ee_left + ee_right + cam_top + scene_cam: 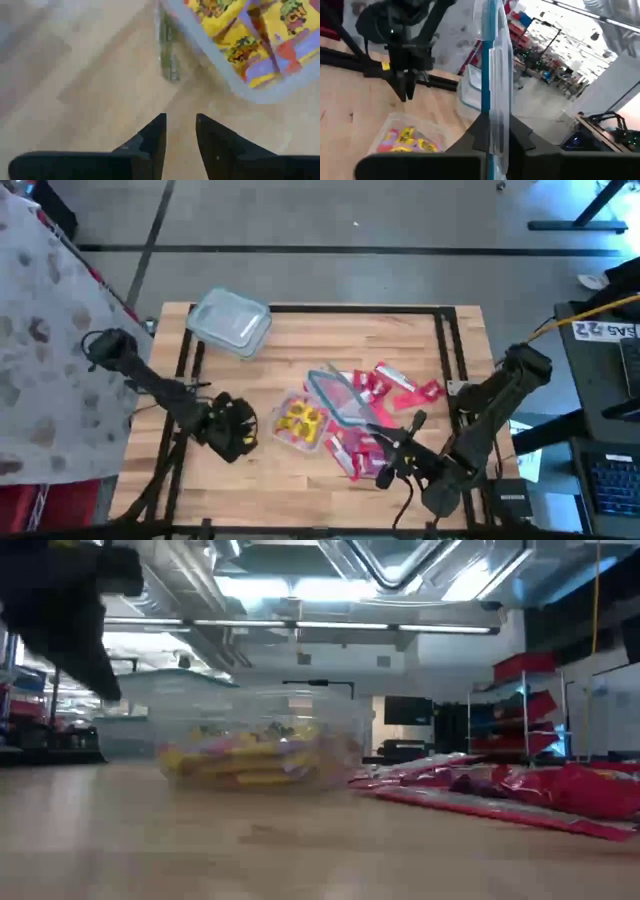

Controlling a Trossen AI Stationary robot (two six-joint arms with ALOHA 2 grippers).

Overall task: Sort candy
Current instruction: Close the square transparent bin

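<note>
Pale butcher-block wood forms the table (290, 340), framed by dark rails. Near the centre of the high view sits a clear plastic tub (300, 420) filled with small yellow wrapped sweets (298, 418). In the low view the same tub stands left of centre, and the yellow pieces show through its wall.

To the right of the tub, in the high view, flat red and pink candy packets (385, 385) lie scattered on the wood. More of them are piled lower down, near the right arm. In the low view they spread along the right side of the frame.

The right tool (375, 425) sits at lower centre-right of the high view. Its fingers are clamped together on the edge of a clear lid with a blue rim (335, 395), which hangs tilted over the tub and the packets. In the right wrist view the lid stands edge-on between the dark fingers (520, 135).

The left tool (238, 432) hovers at lower left of centre, just beside the tub. Its two fingers (152, 142) stand slightly apart with nothing between them, only bare wood below.

A second clear plastic tub with its lid on (230, 320) rests at the upper left of the table, well apart from the rest.
</note>
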